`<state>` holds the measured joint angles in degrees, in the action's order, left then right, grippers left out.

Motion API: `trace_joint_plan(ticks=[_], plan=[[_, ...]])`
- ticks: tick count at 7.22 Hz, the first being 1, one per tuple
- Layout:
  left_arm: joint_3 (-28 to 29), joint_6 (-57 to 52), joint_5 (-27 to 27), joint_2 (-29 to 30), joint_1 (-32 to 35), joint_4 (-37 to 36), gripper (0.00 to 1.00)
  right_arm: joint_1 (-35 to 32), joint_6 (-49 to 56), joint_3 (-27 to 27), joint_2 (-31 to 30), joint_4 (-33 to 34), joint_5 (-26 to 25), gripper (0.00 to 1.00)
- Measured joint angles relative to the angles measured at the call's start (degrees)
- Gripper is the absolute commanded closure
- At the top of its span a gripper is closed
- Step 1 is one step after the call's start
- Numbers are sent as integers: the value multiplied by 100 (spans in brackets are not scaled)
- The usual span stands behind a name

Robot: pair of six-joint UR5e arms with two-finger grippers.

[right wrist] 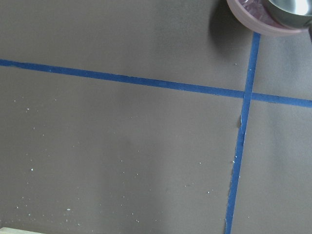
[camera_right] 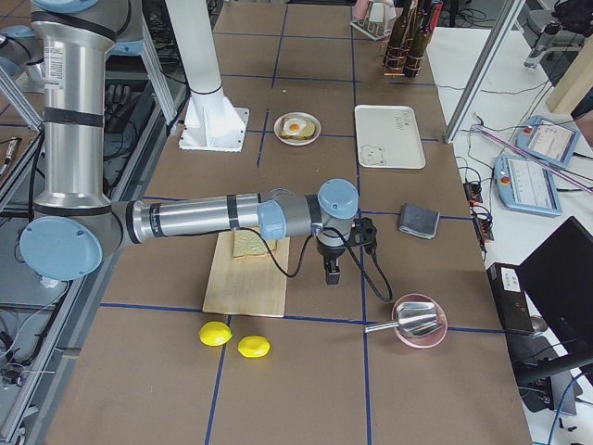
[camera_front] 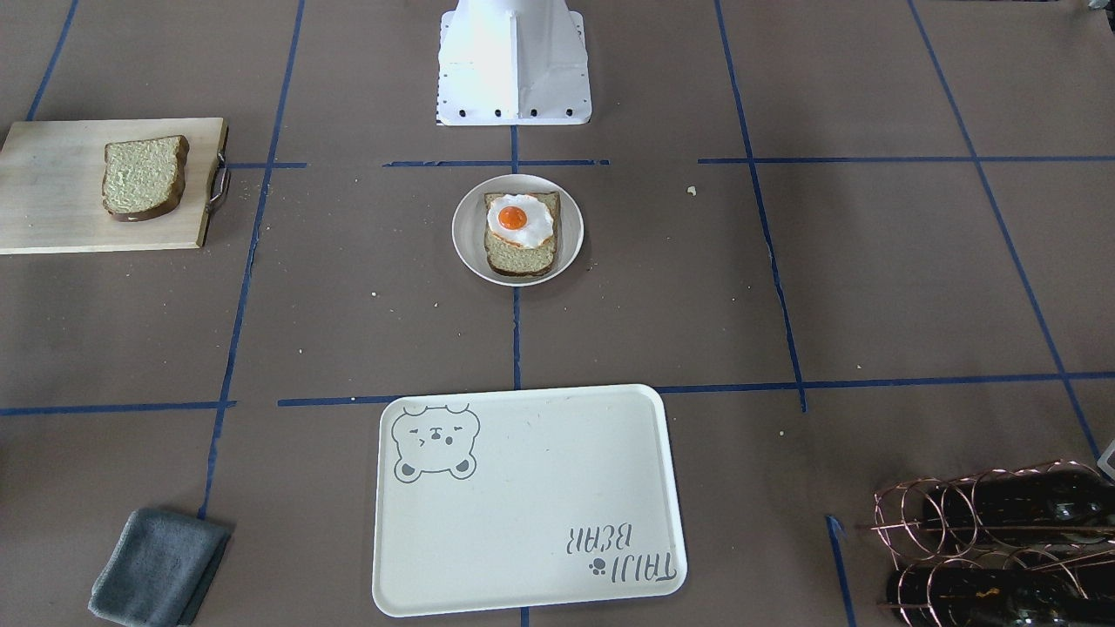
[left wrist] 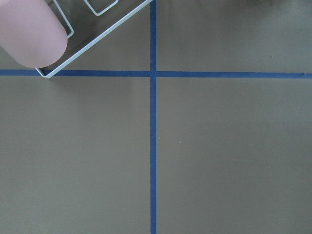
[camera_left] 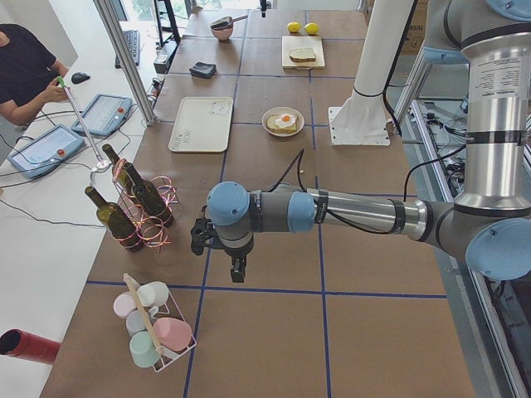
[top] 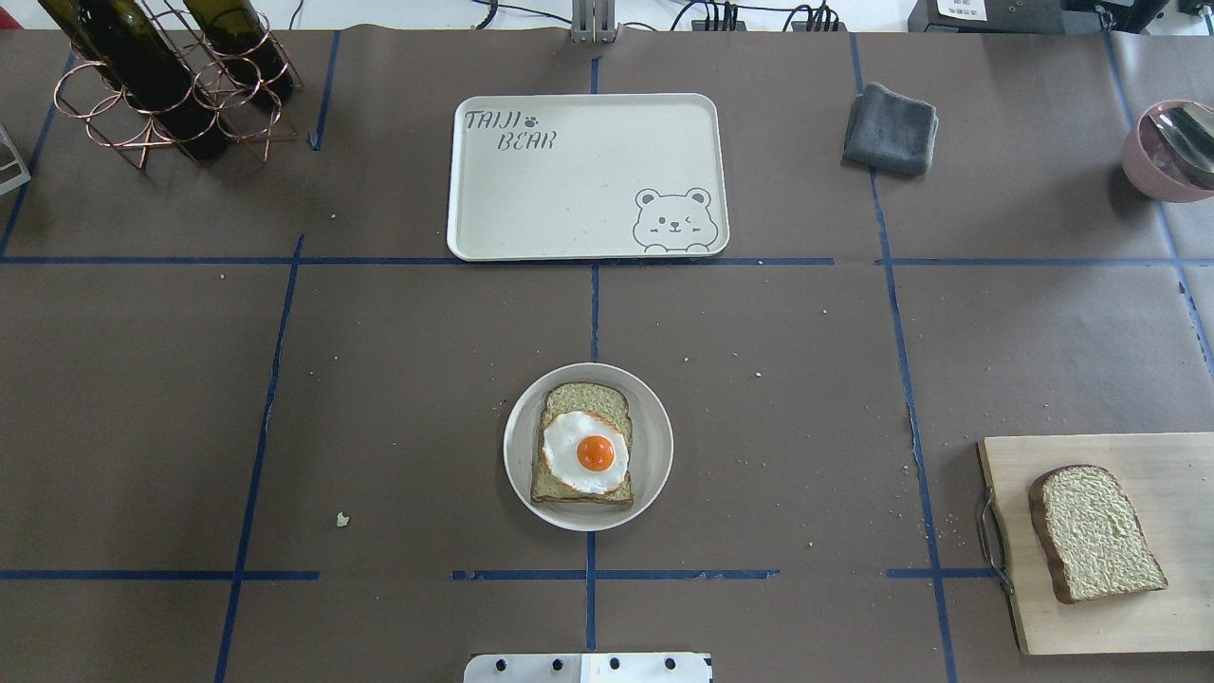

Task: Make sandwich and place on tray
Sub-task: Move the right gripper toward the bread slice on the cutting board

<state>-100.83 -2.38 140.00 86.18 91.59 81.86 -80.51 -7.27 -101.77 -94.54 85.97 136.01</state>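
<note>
Table (top: 398, 379), covered in brown paper and ruled into rectangles by blue tape (top: 595, 313); the white robot pedestal (camera_front: 514, 70) stood at mid-length of the robot's edge; a round white plate (top: 517, 446) lay before it on the centre line; the cream tray (top: 569, 180) lay at the far side, well apart from the plate; a folded grey cloth (top: 890, 130) lay to the tray's right, a copper wire bottle rack (top: 142, 114) to its left; a wooden cutting board (top: 1157, 455) occupied the near right; a pink bowl (top: 1143, 171) sat at the far right; two lemons (camera_right: 215, 334) lay beyond the board towards the right end; a wire basket (camera_left: 189, 340) of cups stood at the left end; crumbs (top: 342, 519) were scattered about.
</note>
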Motion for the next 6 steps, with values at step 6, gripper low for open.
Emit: trace_joint_plan(ticks=[6], plan=[[-456,23,-13,-38,51,-96,0,5,-30,-81,-32,-52,140,0]])
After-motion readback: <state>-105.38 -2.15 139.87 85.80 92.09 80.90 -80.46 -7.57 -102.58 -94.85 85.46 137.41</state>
